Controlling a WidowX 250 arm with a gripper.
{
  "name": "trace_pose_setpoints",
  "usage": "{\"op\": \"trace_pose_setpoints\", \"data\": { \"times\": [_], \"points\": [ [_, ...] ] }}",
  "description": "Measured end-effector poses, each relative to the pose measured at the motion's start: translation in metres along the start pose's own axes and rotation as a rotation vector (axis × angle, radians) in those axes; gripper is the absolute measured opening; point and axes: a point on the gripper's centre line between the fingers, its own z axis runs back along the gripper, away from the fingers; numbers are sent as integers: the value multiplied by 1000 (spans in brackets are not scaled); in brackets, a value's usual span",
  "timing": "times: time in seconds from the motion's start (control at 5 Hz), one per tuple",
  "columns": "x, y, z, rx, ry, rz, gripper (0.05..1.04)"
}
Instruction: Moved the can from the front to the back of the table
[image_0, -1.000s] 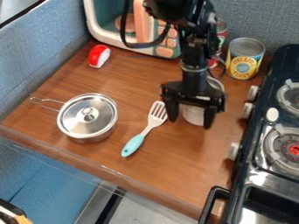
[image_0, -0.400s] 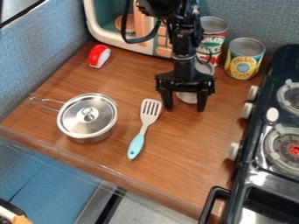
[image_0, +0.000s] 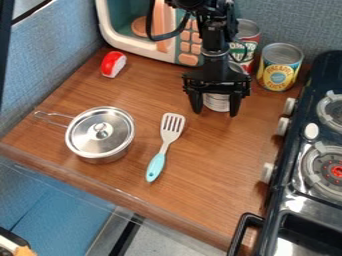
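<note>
Can (image_0: 217, 103) moved nearer bench's (image_0: 207, 160) back edge since prev. view, apparently clenched in gripper (image_0: 216, 112); release prob. needed shortly, w/ tins (image_0: 278, 70) avoided.

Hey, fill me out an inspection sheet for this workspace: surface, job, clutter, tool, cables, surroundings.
Surface: brown wood-look table; spills, nothing seen.
Job: pale can toward the back, partly hidden by the tool.
Clutter: lidded pot, spatula, red-and-white object, yellow-labelled can, red-and-green can.
Tool: at the pale can; secure grip can't be confirmed.
Cables: black cable loops before the toy microwave; damage, nothing seen.
Surroundings: stove right, blue-grey panels left and behind.
</note>
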Motion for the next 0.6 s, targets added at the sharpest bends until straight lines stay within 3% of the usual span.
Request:
{"op": "trace_pose_setpoints", "data": {
  "times": [0.6],
  "points": [
    [-44,-11,52,46,-49,-226,1001]
  ]
}}
